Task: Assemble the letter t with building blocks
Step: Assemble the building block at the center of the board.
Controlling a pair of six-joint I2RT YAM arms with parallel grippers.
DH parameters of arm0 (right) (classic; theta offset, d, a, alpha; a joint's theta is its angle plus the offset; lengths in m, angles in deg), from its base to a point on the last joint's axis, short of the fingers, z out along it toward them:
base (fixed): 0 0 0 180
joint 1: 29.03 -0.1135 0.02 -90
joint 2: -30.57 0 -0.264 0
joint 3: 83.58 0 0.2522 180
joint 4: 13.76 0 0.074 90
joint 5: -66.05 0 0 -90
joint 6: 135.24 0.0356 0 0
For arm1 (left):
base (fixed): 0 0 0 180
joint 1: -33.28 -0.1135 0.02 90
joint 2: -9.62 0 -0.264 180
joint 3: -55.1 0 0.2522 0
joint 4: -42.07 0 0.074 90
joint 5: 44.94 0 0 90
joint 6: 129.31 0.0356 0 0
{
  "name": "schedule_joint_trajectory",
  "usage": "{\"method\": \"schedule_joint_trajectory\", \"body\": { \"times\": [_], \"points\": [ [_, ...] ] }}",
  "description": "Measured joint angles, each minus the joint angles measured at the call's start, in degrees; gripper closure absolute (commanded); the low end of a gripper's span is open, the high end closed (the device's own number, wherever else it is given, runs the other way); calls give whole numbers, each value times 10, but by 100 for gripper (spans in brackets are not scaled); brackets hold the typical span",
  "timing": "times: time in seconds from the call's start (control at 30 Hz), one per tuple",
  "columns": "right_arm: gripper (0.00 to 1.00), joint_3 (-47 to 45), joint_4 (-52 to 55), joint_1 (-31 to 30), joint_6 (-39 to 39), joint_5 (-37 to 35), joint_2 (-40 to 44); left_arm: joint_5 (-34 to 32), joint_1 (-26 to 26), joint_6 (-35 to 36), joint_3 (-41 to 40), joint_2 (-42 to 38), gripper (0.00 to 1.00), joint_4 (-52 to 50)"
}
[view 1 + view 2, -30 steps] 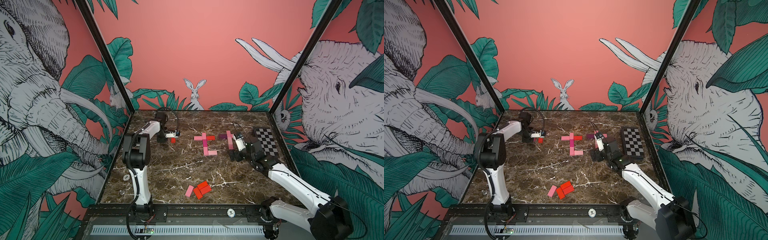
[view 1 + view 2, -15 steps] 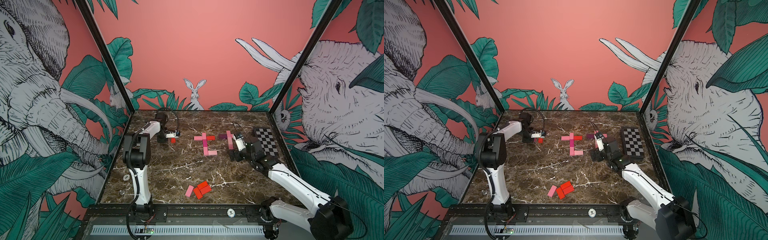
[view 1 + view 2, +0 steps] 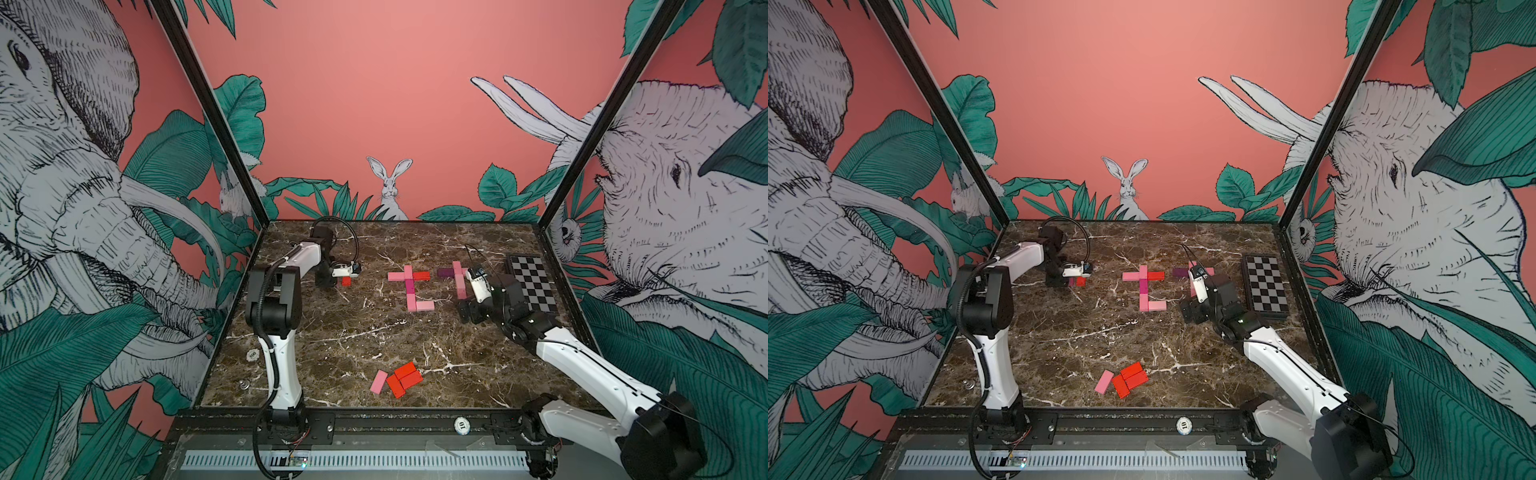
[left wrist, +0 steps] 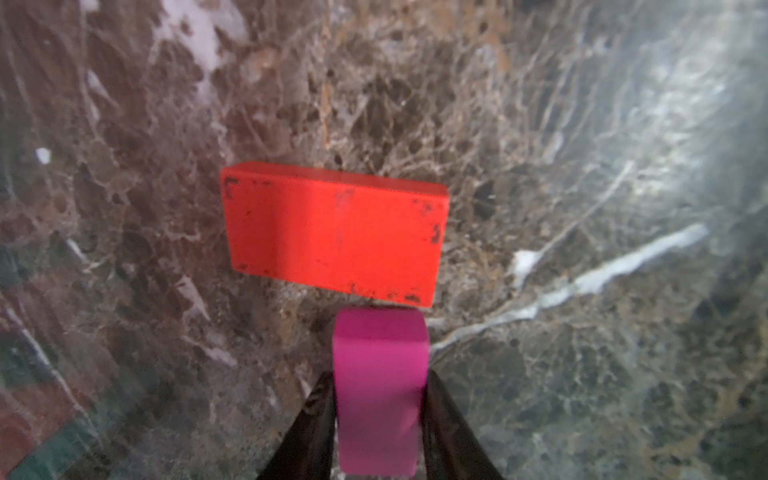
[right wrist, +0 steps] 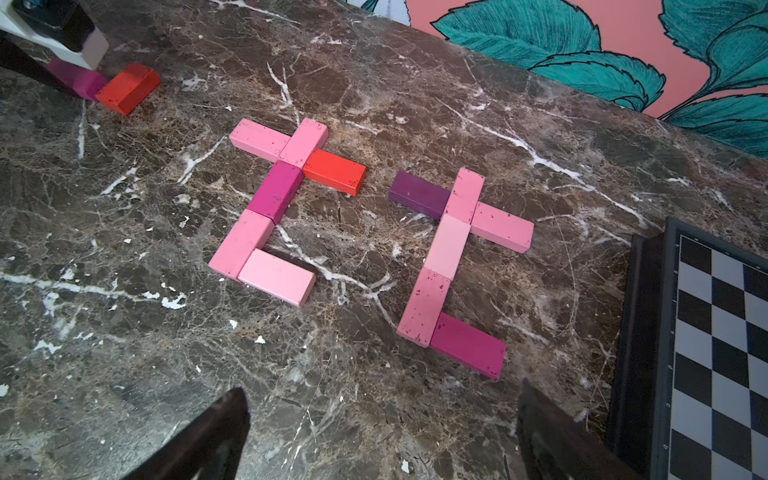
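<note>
Now: the left gripper [image 4: 379, 384] pinches the magenta block [image 4: 380, 357], fingers against both its sides. The block's end meets the red block [image 4: 336, 232] at the back-left of the marble table [image 4: 561, 124]. Over bare marble the right gripper [image 5: 382, 390] gapes wide, empty. The magenta block's rear is cut off by the frame edge.

A checkered board [image 3: 534, 286] lies flat on the brown marble table [image 3: 332, 332].

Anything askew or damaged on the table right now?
Mostly tidy. The left end effector grips a magenta block. The red block at its tip sits slightly skewed to it, with chipped paint at its corners. The spare blocks near the front lie jumbled at angles.
</note>
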Motion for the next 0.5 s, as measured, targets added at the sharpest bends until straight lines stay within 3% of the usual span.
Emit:
{"method": "schedule_joint_trajectory", "body": {
  "times": [0.5],
  "points": [
    [2,0,0,0,0,0,0,-3,1,-9,-1,3,59,4]
  ]
}}
